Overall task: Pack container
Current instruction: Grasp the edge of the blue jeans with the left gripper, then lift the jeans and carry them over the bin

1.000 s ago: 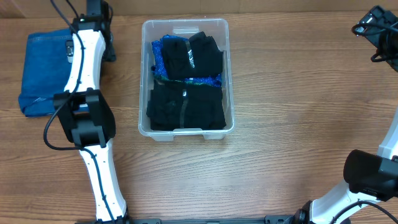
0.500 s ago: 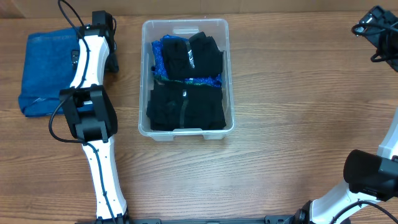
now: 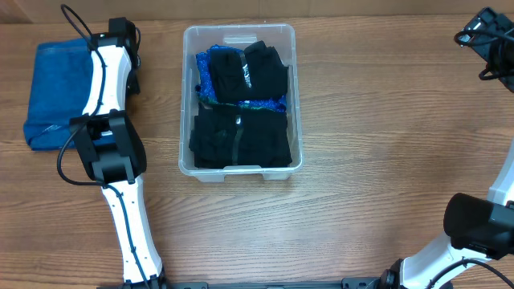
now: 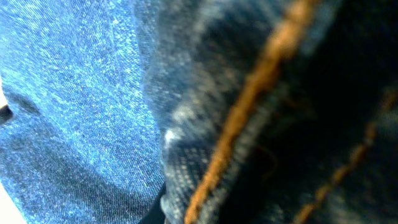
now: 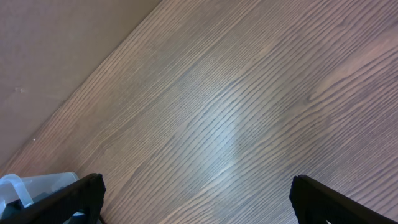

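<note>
The clear plastic container (image 3: 238, 30) stands at the table's middle back, filled with folded black clothes (image 3: 241, 138) and a blue patterned garment (image 3: 206, 72). A folded pair of blue jeans (image 3: 58, 92) lies at the far left. My left gripper (image 3: 108, 46) is down at the jeans' right edge, its jaws hidden under the arm. Denim (image 4: 74, 93) with an orange seam (image 4: 249, 106) fills the left wrist view, and the gripper is shut on it. My right gripper (image 5: 199, 205) hangs open over bare wood at the back right (image 3: 488, 40), holding nothing.
A corner of the container (image 5: 25, 186) shows at the lower left of the right wrist view. The wooden table (image 3: 377, 160) stretches between the container and the right arm. A cardboard wall (image 5: 56, 43) runs along the back edge.
The left arm has moved down onto the jeans' edge and its gripper has gone from open to shut on the denim. The right arm and the container's contents have not moved.
</note>
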### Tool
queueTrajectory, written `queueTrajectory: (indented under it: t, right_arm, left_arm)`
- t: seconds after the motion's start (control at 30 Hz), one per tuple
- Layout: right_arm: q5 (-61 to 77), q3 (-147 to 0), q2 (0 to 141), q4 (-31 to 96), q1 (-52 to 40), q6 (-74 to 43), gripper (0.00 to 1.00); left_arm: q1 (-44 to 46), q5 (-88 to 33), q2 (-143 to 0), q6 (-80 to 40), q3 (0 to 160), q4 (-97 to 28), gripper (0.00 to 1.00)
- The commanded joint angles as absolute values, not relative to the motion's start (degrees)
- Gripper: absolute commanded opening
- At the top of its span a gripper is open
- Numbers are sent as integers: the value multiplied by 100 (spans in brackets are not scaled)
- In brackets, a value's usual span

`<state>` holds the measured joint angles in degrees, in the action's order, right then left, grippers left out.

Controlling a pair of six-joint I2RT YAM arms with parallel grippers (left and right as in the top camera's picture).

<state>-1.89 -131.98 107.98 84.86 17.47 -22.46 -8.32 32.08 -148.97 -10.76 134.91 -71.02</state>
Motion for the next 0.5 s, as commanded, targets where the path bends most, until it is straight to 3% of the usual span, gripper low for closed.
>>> queueTrajectory:
  t: [0.0, 0.27, 0.47]
  right_arm:
    - [-222, -13240, 10739, 8458, 1743, -2257, 100]
    - [-222, -13240, 10739, 8458, 1743, -2255, 100]
    - [-222, -13240, 10739, 8455, 1743, -2257, 100]
  left_arm:
    - [-899, 1946, -15126, -1188, 13948, -7682, 4]
    - [-897, 71, -15076, -648, 17439, -9684, 4]
    - [-836, -609, -14051, -770, 17548, -9668, 4]
